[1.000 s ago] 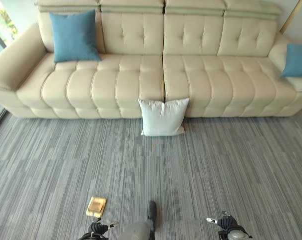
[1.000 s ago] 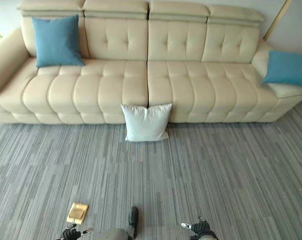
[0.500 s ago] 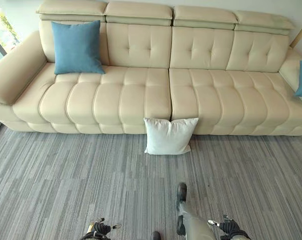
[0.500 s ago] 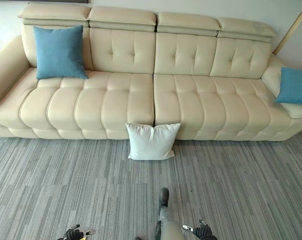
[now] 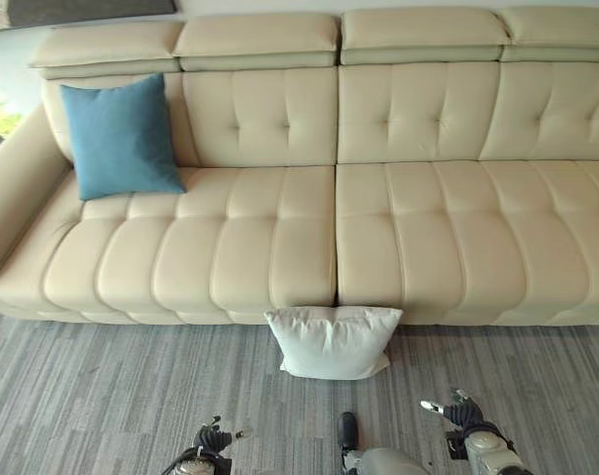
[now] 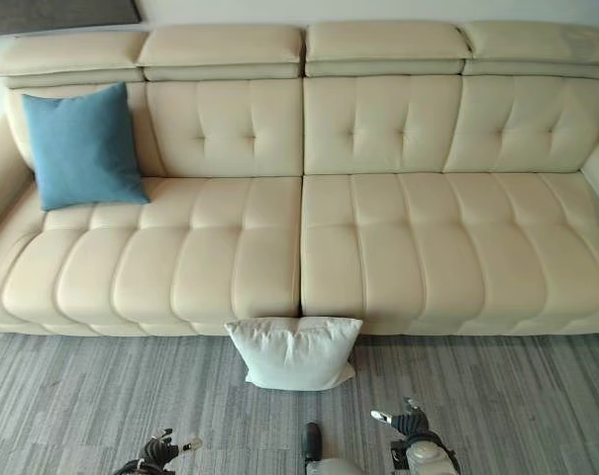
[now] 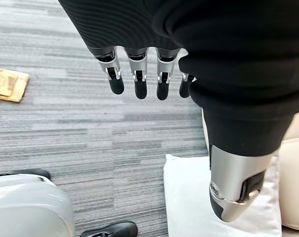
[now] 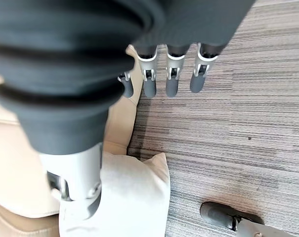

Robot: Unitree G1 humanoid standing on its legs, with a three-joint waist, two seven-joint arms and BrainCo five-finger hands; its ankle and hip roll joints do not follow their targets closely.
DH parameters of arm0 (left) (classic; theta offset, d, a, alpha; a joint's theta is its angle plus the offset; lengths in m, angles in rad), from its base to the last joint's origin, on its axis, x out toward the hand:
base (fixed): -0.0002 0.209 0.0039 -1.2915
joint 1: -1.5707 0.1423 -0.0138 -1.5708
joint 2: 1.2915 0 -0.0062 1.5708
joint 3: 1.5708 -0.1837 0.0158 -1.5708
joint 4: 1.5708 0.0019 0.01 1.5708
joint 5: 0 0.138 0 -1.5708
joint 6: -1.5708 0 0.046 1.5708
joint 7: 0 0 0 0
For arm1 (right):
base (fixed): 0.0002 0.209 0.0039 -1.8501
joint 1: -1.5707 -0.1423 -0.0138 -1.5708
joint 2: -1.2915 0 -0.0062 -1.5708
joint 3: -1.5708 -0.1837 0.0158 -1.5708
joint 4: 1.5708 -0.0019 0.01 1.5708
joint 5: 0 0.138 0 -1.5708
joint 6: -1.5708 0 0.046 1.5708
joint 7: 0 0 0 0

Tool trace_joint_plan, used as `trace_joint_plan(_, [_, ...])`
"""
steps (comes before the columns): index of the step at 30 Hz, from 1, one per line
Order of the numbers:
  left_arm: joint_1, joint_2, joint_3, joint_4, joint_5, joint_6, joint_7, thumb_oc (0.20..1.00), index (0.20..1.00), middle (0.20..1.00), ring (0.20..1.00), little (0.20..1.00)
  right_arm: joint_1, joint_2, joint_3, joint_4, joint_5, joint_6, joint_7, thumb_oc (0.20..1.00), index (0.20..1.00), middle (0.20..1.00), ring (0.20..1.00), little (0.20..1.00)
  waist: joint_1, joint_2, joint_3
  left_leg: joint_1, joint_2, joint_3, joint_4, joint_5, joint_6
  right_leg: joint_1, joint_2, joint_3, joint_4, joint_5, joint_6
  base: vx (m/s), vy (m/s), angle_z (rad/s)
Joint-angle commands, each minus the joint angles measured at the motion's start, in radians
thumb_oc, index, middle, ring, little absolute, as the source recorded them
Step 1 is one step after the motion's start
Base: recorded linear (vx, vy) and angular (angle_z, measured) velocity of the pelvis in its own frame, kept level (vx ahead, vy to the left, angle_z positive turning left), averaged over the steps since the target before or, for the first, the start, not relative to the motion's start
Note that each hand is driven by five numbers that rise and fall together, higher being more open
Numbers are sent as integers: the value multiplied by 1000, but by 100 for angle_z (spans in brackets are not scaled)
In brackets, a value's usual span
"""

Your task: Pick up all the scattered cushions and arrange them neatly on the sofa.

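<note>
sofa (image 5: 279,237): cream, tufted, spans the whole width ahead of you, seats bare apart from one cushion
white cushion (image 5: 331,340): on the carpet, leaning upright against the sofa's front, right at the seam between the two middle seats; you see it from both wrist views too, below each thumb
blue cushion (image 5: 118,139): already on the sofa, propped upright against the backrest at the left end, just beside the left armrest
carpet (image 5: 101,396): grey striped, runs up to the sofa's base
left hand (image 7: 139,81): low at the bottom edge of the eye views, left of the white cushion and apart from it; your fingers hang straight and relaxed over the carpet, thumb out to the side, nothing held
right hand (image 8: 169,79): low at the bottom edge, right of the white cushion, near it but not touching; fingers straight and loose, thumb apart, holding nothing
hands vs cushion: you have the white cushion between the two hands, slightly ahead of both
tan object (image 7: 8,85): small flat square on the carpet, seen past your left fingers, well away from the cushion; can't tell what it is
task state: white cushion not yet on the sofa; blue one sits neatly in place
</note>
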Motion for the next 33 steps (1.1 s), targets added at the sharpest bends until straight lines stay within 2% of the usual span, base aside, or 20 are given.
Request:
trace_joint_plan(1, [-4, 31, -38, -17, 22, -11, 8, 1000, 1000, 1000, 1000, 1000, 32, -16, 2, 36, 17, -14, -21, 1000, 1000, 1000, 1000, 1000, 9, -14, 2, -2, 8, 66, -318, 53, 121, -57, -102, -30, 1, -67, 190, 156, -43, 0])
trace_joint_plan(2, [-6, 31, -45, -17, 27, -10, 7, 1000, 1000, 1000, 1000, 1000, 29, -19, 3, 39, 17, -14, -24, 1000, 1000, 1000, 1000, 1000, 18, -26, 8, -52, -9, 82, -341, 19, 132, -40, -116, -27, -5, -74, 195, 176, -47, 6])
trace_joint_plan(3, [-8, 32, -48, -20, 25, -10, 5, 1000, 1000, 1000, 1000, 1000, 25, -20, 2, 40, 17, -14, -27, 1000, 1000, 1000, 1000, 1000, 28, -28, 18, -89, -20, 88, -351, 19, 136, -23, -118, -20, -6, -81, 197, 96, -6, 19])
trace_joint_plan(4, [-12, 34, -50, -19, 21, -12, 6, 1000, 1000, 1000, 1000, 1000, 20, -23, 2, 42, 19, -15, -30, 1000, 1000, 1000, 1000, 1000, 41, -24, 37, -122, -23, 100, -381, 47, 130, -2, -116, -7, -6, -87, 198, 89, 25, 13])
trace_joint_plan(7, [4, 32, -44, -12, 20, -9, 8, 1000, 1000, 1000, 1000, 1000, 32, -19, 5, 53, 9, -16, -33, 1000, 1000, 1000, 1000, 1000, 53, -6, 23, -105, -19, 95, -483, 93, 134, 21, -101, 2, -6, -96, 200, 138, 75, -43])
trace_joint_plan(10, [8, 34, -47, -13, 12, -8, 8, 1000, 1000, 1000, 1000, 1000, 34, -19, 13, 55, 3, -9, -36, 1000, 1000, 1000, 1000, 1000, 72, -8, 31, -155, -27, 88, -515, 140, 138, 39, -95, 18, -6, -110, 197, 88, 114, -18])
trace_joint_plan(12, [23, 33, -41, -1, 25, -1, 5, 1000, 1000, 1000, 1000, 1000, 45, -15, 17, 60, -13, -4, -33, 1000, 1000, 1000, 1000, 1000, 76, -3, 18, -120, -28, 84, -559, 139, 146, 49, -90, 28, -6, -112, 202, 95, 145, -8])
trace_joint_plan(17, [45, 38, -25, 22, 35, 9, -9, 1000, 1000, 1000, 1000, 1000, 58, 4, 30, 62, -27, 1, -23, 1000, 1000, 1000, 1000, 1000, 79, -15, -7, -71, -29, 110, -572, 120, 155, 66, -110, 40, -6, -110, 216, 94, 95, -17])
trace_joint_plan(20, [42, 38, -26, 22, 24, 12, -10, 1000, 1000, 1000, 1000, 1000, 54, 4, 40, 87, -68, 17, -42, 1000, 1000, 1000, 1000, 1000, 81, -21, 4, -71, -34, 116, -567, 109, 163, 63, -117, 44, -6, -108, 222, 21, 44, -5])
trace_joint_plan(22, [6, 40, -39, 26, -18, 8, 15, 1000, 1000, 1000, 1000, 1000, 15, -6, 39, 107, -78, 35, -89, 1000, 1000, 1000, 1000, 1000, 77, -24, 58, -131, -39, 117, -541, 111, 168, -5, -128, 50, 29, -101, 224, -261, 20, -7])
trace_joint_plan(23, [-46, 50, -58, 28, -44, 2, 41, 1000, 1000, 1000, 1000, 1000, -46, -26, 44, 114, -74, 46, -124, 1000, 1000, 1000, 1000, 1000, 71, -24, 108, -222, -39, 119, -491, 111, 168, -101, -138, 54, 76, -92, 222, -388, 16, -14])
trace_joint_plan(25, [-121, 72, -87, 30, -80, -11, 66, 1000, 1000, 1000, 1000, 1000, -141, -56, 40, 124, -30, 43, -172, 1000, 1000, 1000, 1000, 1000, 63, -27, 164, -359, -38, 129, -425, 114, 165, -243, -145, 65, 128, -67, 221, -377, 35, -19])
trace_joint_plan(26, [-172, 100, -97, 27, -95, -21, 84, 1000, 1000, 1000, 1000, 1000, -201, -85, 29, 120, 12, 32, -207, 1000, 1000, 1000, 1000, 1000, 54, -29, 197, -459, -38, 139, -382, 115, 163, -346, -148, 73, 163, -58, 225, -282, 45, -23])
trace_joint_plan(28, [-226, 134, -101, 21, -107, -24, 103, 1000, 1000, 1000, 1000, 1000, -257, -104, 29, 107, 48, 20, -244, 1000, 1000, 1000, 1000, 1000, 49, -32, 226, -546, -39, 147, -345, 118, 161, -436, -149, 78, 192, -52, 226, -215, 38, -25])
trace_joint_plan(29, [-314, 183, -112, 19, -115, -27, 138, 1000, 1000, 1000, 1000, 1000, -342, -128, 34, 94, 89, 2, -291, 1000, 1000, 1000, 1000, 1000, 41, -31, 266, -667, -36, 147, -280, 110, 158, -559, -150, 79, 245, -54, 228, -211, 34, -22])
trace_joint_plan(30, [-342, 199, -114, 14, -118, -29, 145, 1000, 1000, 1000, 1000, 1000, -368, -133, 35, 80, 99, -4, -306, 1000, 1000, 1000, 1000, 1000, 38, -33, 275, -714, -33, 148, -255, 107, 157, -601, -153, 81, 260, -54, 230, -260, 32, -21])
trace_joint_plan(31, [-441, 253, -131, 9, -105, -30, 186, 1000, 1000, 1000, 1000, 1000, -451, -159, 39, 47, 130, -33, -354, 1000, 1000, 1000, 1000, 1000, 29, -35, 303, -821, -30, 141, -192, 96, 155, -708, -157, 80, 312, -57, 233, -147, 12, -11])
trace_joint_plan(33, [-544, 299, -148, -5, -96, -35, 234, 1000, 1000, 1000, 1000, 1000, -531, -176, 43, 3, 153, -64, -414, 1000, 1000, 1000, 1000, 1000, 22, -35, 329, -917, -26, 134, -131, 82, 156, -799, -160, 86, 366, -66, 235, -18, -9, -8])
